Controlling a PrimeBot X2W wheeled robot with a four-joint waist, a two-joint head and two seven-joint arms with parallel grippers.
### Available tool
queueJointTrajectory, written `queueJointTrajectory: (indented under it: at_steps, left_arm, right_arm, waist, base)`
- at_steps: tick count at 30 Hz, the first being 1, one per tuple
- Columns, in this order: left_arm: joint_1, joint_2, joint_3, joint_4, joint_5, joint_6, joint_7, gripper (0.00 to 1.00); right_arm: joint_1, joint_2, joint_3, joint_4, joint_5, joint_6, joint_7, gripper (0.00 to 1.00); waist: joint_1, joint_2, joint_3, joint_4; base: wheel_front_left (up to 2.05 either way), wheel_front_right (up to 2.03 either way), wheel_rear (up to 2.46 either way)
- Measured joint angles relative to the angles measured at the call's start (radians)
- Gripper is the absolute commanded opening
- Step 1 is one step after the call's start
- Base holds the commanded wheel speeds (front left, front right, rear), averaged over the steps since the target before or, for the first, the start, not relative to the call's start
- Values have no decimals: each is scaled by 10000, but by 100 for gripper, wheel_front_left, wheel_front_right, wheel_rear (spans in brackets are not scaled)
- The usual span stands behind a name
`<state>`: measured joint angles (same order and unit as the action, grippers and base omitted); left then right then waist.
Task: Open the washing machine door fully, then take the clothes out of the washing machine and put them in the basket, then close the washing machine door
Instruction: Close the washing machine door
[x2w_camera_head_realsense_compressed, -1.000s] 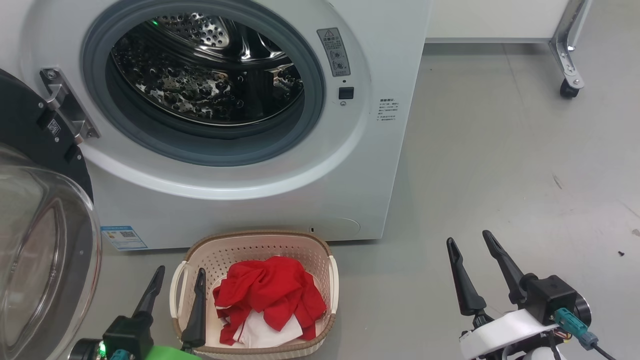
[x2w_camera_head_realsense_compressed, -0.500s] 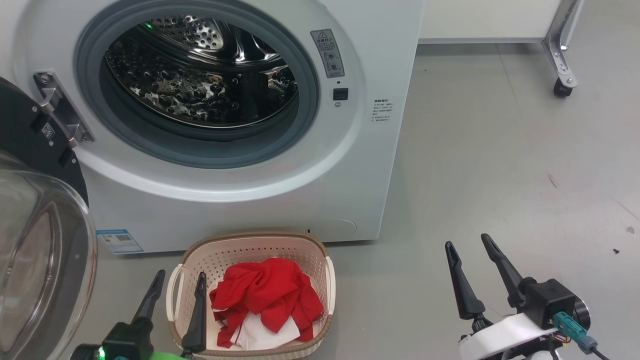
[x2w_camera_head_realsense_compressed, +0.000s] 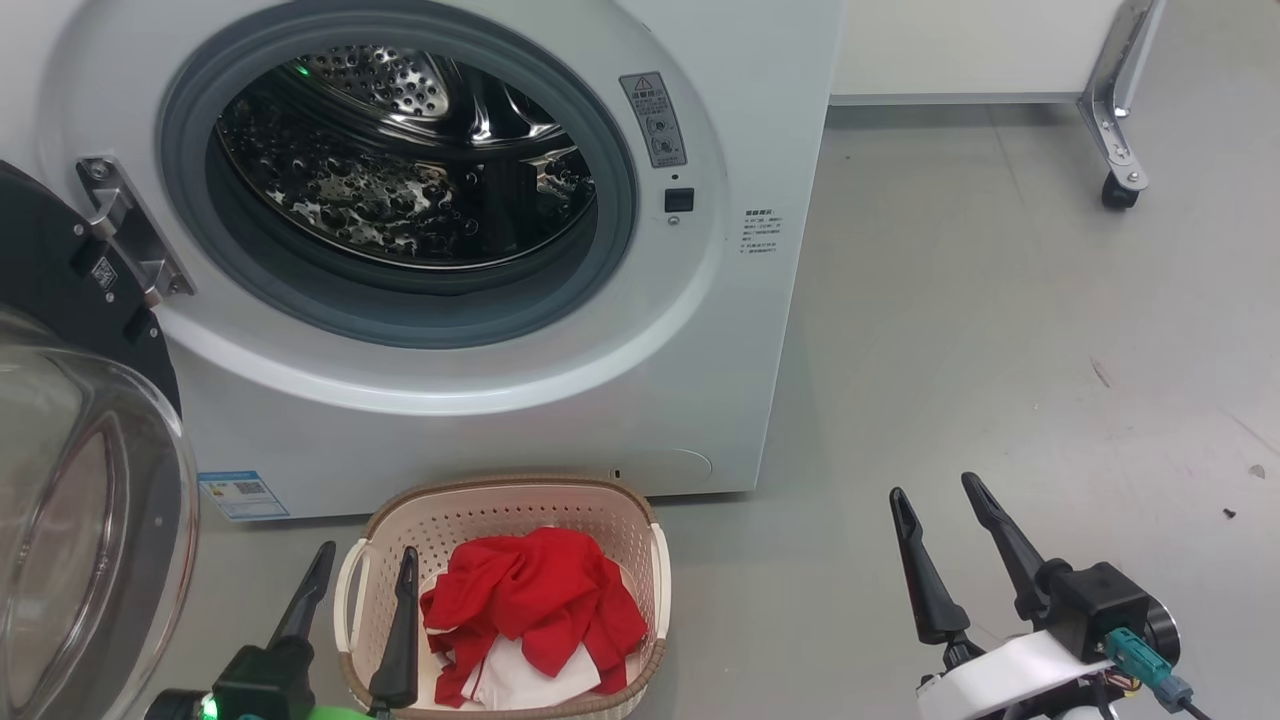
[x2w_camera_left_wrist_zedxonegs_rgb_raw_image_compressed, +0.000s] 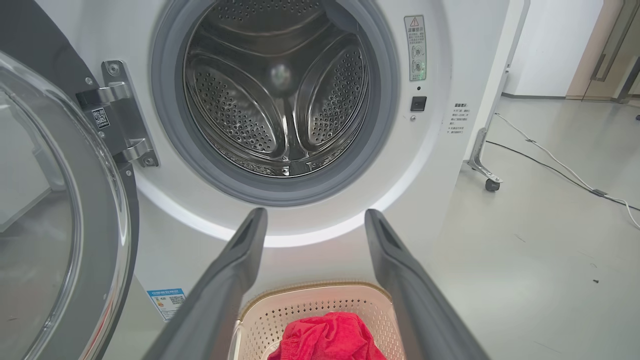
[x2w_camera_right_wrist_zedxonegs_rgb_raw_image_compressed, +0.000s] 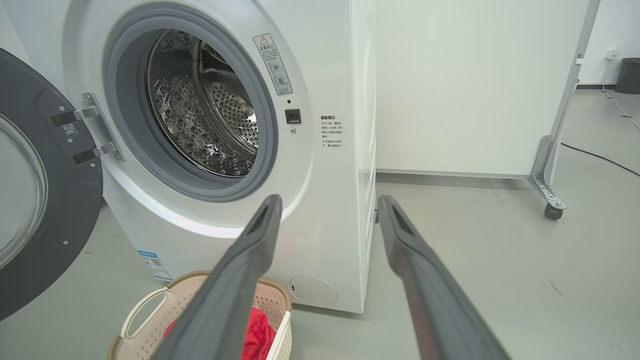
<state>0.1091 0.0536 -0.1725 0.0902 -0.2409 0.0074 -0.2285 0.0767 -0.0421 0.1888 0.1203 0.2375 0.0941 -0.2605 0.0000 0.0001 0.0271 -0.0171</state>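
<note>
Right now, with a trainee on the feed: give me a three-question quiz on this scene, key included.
1. Multiple choice: where are the red clothes? A) in the basket B) on the floor C) in the drum
2. True or false: the washing machine has its door shut.
3. Fill in: the left gripper and the right gripper both have their jaws ____.

Key
1. A.
2. False: the door is swung open on its hinge.
3. open, with nothing held between them.
</note>
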Motion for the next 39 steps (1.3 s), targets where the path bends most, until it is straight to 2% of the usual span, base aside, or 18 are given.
queueJointTrajectory:
  at_steps: [15,39]
  left_arm:
    - [162,10,-59,-209,140,69,88,100]
    - [195,65,-79,-652,178,153,161,100]
  right_arm:
    - [153,8,6,-10,0,0,0,100]
    - [153,12,-10,-67,2,0,0,100]
  waist:
    - [0,0,-134,13]
    - [0,0,-51,27]
  base:
    - [-47,47,0]
    - [-93,93,0]
